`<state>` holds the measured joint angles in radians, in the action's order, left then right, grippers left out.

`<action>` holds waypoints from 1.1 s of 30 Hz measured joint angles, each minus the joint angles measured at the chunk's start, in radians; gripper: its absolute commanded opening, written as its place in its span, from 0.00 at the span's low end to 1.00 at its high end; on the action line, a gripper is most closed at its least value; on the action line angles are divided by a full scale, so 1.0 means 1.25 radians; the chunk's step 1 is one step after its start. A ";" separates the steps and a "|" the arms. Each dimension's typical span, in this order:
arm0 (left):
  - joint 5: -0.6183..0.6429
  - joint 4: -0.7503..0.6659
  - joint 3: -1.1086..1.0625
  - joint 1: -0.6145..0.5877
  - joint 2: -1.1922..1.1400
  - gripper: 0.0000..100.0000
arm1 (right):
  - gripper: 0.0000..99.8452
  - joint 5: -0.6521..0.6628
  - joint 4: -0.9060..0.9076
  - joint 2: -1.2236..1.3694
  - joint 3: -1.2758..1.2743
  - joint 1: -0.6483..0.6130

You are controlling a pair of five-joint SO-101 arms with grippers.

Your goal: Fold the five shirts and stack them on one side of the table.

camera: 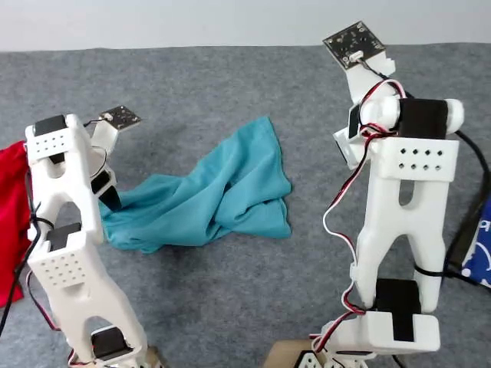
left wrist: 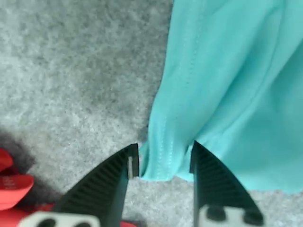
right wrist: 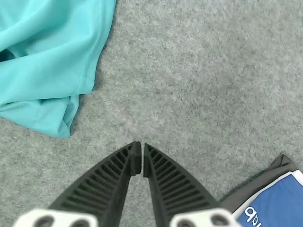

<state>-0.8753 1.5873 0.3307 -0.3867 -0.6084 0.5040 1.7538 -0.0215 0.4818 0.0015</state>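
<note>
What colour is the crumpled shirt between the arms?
The shirt is teal, clearest in the high view.

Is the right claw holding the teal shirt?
No, the right gripper is shut over bare grey table, apart from the teal shirt.

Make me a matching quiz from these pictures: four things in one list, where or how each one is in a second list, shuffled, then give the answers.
Things:
1. teal shirt
2. red shirt
3. left gripper
4. right gripper

Place or state:
A. shut, above bare table
B. crumpled mid-table
C. open, astride a cloth edge
D. at the high view's left edge

Pairs: 1-B, 2-D, 3-C, 4-A
</note>
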 measured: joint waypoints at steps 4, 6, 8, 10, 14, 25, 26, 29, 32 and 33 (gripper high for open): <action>0.000 0.000 0.000 -0.001 -0.007 0.18 | 0.01 0.000 0.000 0.000 0.000 0.000; 0.000 0.000 0.000 -0.002 -0.028 0.18 | 0.01 0.000 0.000 0.000 0.000 0.000; 0.001 0.000 0.000 -0.002 -0.055 0.18 | 0.01 0.000 0.000 0.000 0.000 0.000; 0.001 -0.004 0.000 -0.006 -0.075 0.18 | 0.01 0.000 0.000 0.000 0.000 0.000; 0.001 -0.002 0.012 -0.012 -0.077 0.13 | 0.01 0.000 0.000 0.000 0.000 0.000; 0.001 0.059 0.112 -0.015 -0.077 0.03 | 0.01 0.000 0.000 0.000 0.000 -0.006; 0.001 0.061 0.114 -0.015 -0.077 0.03 | 0.01 0.000 0.000 0.000 0.000 -0.005; 0.001 0.066 0.114 -0.015 -0.077 0.01 | 0.01 0.000 0.000 0.000 0.000 -0.005; 0.001 0.066 0.114 -0.012 -0.077 0.00 | 0.01 0.000 0.000 0.000 0.000 -0.005; 0.001 0.070 0.114 -0.010 -0.077 0.00 | 0.01 0.000 0.000 0.000 0.000 -0.005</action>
<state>-0.8738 1.6747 0.4733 -0.3989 -0.7050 0.5040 1.7538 -0.0215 0.4818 -0.0046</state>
